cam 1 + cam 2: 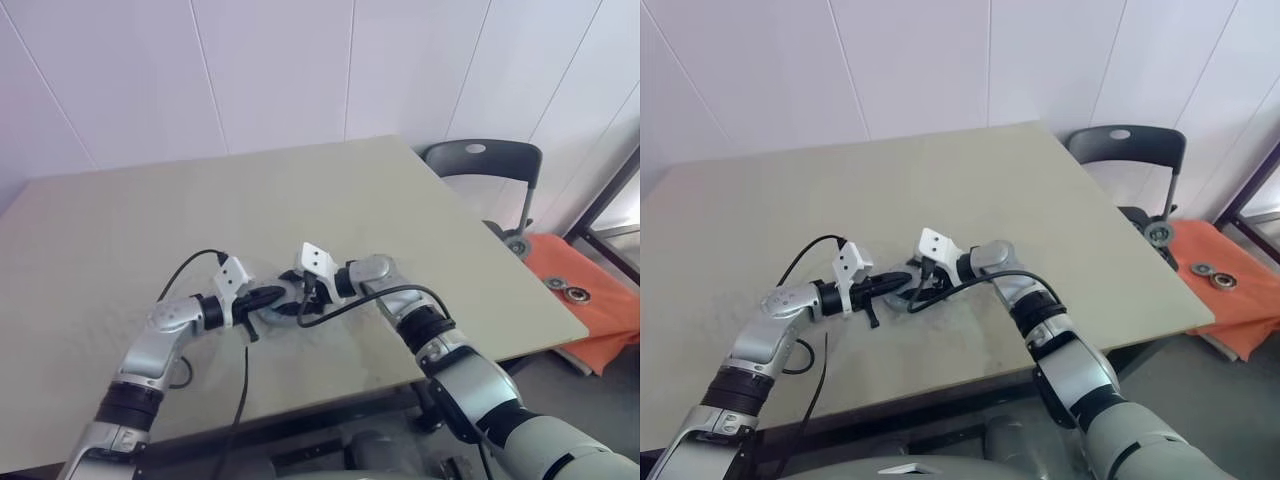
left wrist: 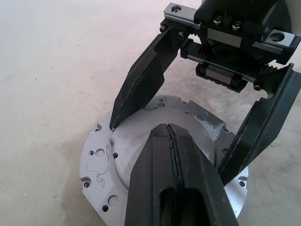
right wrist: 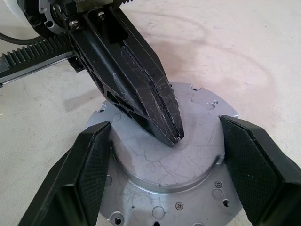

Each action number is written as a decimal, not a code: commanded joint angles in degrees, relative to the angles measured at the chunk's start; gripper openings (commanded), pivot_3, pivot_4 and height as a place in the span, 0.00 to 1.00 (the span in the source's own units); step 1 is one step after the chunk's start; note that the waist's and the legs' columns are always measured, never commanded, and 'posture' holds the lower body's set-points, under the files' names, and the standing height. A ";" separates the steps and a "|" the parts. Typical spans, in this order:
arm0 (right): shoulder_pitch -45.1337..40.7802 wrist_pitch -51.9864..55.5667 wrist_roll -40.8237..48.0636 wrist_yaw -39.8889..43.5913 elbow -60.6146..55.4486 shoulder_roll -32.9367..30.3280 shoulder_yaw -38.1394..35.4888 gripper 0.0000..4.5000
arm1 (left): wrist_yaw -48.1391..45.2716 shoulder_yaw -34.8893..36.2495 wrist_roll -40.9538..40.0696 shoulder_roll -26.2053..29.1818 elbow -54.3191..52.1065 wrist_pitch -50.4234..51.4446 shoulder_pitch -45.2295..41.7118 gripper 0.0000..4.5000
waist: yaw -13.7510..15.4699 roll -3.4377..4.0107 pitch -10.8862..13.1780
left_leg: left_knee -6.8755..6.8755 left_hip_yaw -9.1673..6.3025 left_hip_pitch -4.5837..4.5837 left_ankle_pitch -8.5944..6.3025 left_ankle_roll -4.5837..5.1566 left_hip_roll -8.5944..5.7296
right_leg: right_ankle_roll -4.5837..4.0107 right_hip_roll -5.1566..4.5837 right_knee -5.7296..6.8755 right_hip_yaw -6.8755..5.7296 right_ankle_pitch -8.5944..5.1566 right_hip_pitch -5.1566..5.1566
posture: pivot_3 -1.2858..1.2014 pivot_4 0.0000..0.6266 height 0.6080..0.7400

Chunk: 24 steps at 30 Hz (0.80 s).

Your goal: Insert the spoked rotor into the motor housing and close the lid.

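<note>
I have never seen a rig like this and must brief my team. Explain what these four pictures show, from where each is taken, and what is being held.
This is a two-armed humanoid robot working at a beige table. The two wide pictures come from cameras in its head, looking down over both arms. The two close pictures come from cameras on its wrists, looking along each pincer's black fingers.

On the table lies one round silver-grey metal part, the lid, a raised disc on a flange with small holes. The right pincer stands wide, its fingers either side of the raised disc. The left pincer is shut, holds nothing, and its tip sits over the disc's top; whether it presses down I cannot tell. A dark chair stands beyond the table.
</note>
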 commanded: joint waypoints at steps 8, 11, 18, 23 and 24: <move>1.97 2.65 -2.65 0.86 2.15 -0.99 2.03 0.88 | -0.92 -1.76 1.54 0.37 0.84 2.60 2.19 0.00 | -0.02 0.18 -0.16 | -0.09 -0.01 -0.01 0.00 0.00 0.00 | 0.00 0.00 -0.24 0.00 0.00 0.05 | 0.52 0.00 1.00; 1.82 3.20 -3.02 0.78 2.18 -1.01 2.31 1.00 | -0.86 -1.68 1.61 0.36 0.71 2.69 2.28 0.00 | -0.02 0.28 -0.24 | -0.16 -0.01 -0.01 0.00 0.00 0.01 | 0.00 -0.01 -0.41 -0.01 0.00 0.12 | 0.52 0.00 1.00; 1.24 3.67 -2.71 1.22 2.59 -1.02 1.95 1.00 | -0.44 -1.48 1.71 0.28 0.65 2.55 2.51 0.00 | -0.02 0.38 -0.36 | -0.19 -0.02 -0.01 -0.01 0.00 0.01 | 0.00 -0.02 -0.57 -0.01 0.00 0.21 | 0.52 0.00 1.00; 0.34 3.86 -1.14 1.22 2.66 -0.98 0.05 1.00 | -0.47 -1.37 1.45 0.24 0.43 2.67 2.64 0.00 | -0.02 0.39 -0.36 | -0.19 -0.03 -0.01 -0.01 0.00 0.00 | 0.00 -0.02 -0.59 -0.02 0.00 0.21 | 0.52 0.00 1.00; 0.05 4.03 -0.74 1.28 2.69 -0.94 -0.45 1.00 | -0.44 -1.36 1.42 0.20 0.43 2.68 2.65 0.00 | -0.02 0.39 -0.35 | -0.20 -0.02 -0.02 -0.01 0.00 0.00 | 0.00 -0.02 -0.60 -0.02 0.00 0.21 | 0.52 0.00 1.00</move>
